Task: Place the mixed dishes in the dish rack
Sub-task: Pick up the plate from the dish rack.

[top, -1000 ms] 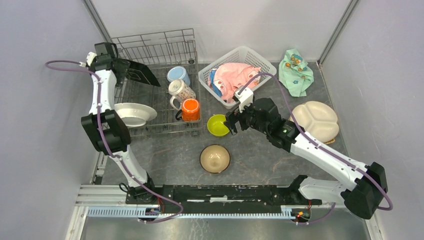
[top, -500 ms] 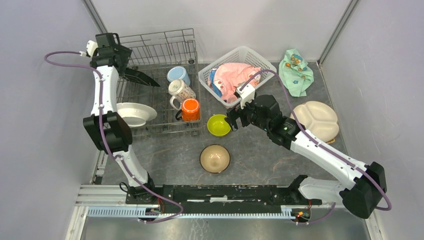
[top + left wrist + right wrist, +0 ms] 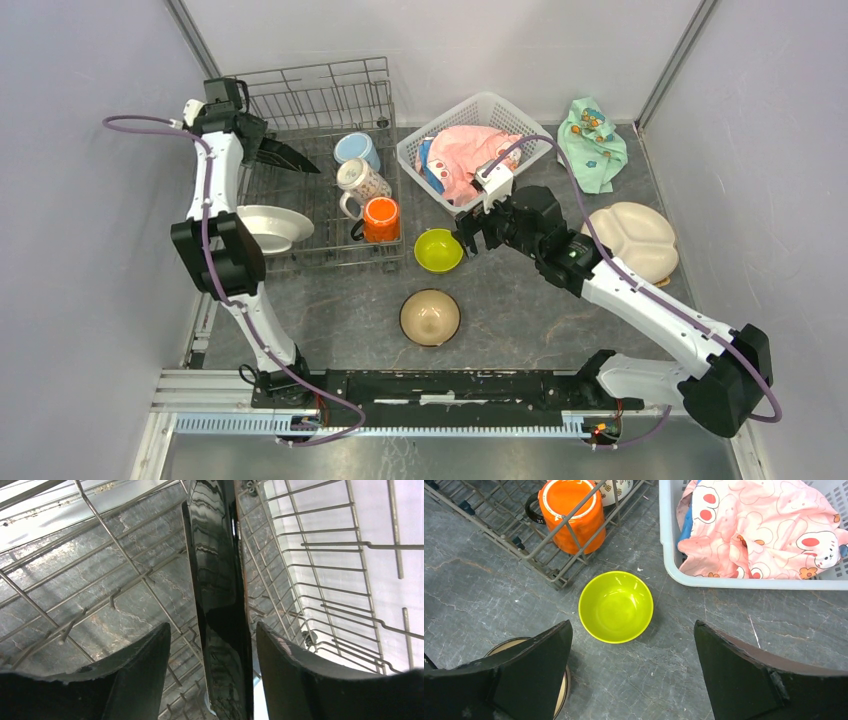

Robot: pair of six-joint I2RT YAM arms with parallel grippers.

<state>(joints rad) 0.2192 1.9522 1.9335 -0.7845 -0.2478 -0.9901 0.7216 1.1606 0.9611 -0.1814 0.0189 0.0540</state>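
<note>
Left tool has moved up toward the rack's far-left corner. Its jaws now sit apart astride the dark plate, with a gap showing on its left side, so the plate is released, not pinched. A second ago the plate hung tilted and broad in the tool. Now it is nearly on edge among the tines, straight ahead of the tool, inside the rack. Judged: dark plate loaded, left arm free to back out.

Right tool is spread wide and holds nothing; it has crept only a little. The lime bowl sits on the desk right under it, probably the next pick. The tan bowl beside it and the divided plate behind it are on the desk, not loaded yet.
</note>
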